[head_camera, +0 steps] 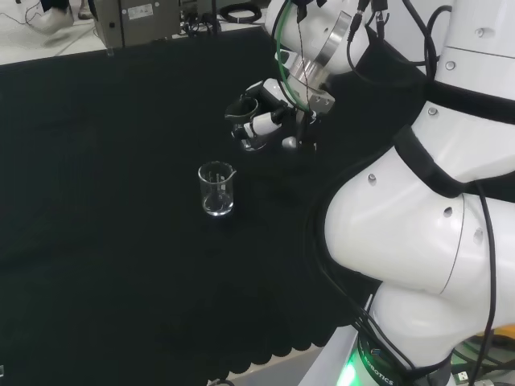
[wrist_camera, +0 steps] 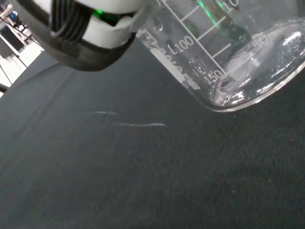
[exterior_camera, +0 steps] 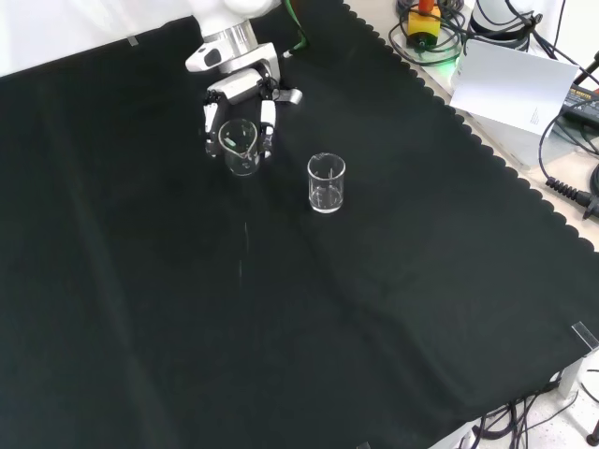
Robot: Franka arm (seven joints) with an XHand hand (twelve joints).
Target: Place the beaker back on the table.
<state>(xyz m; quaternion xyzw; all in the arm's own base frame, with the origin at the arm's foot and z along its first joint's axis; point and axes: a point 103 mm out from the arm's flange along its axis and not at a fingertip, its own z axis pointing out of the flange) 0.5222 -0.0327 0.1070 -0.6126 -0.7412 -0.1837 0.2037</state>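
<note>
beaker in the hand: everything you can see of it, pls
The held beaker is clear glass, cylindrical, with a pouring lip and printed white graduation marks that show in the wrist view. It looks empty. The hand has its fingers curled around its sides, reaching in from the front view's top. In the wrist view the base is tilted over the black cloth; whether it touches the cloth cannot be told. A second beaker stands apart on its right in the front view.

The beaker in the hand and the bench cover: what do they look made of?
The beaker in the hand: clear glass or plastic, glossy, with cloth visible through it and printed graduations. The bench cover: black matte woven fabric with a scalloped edge.
</note>
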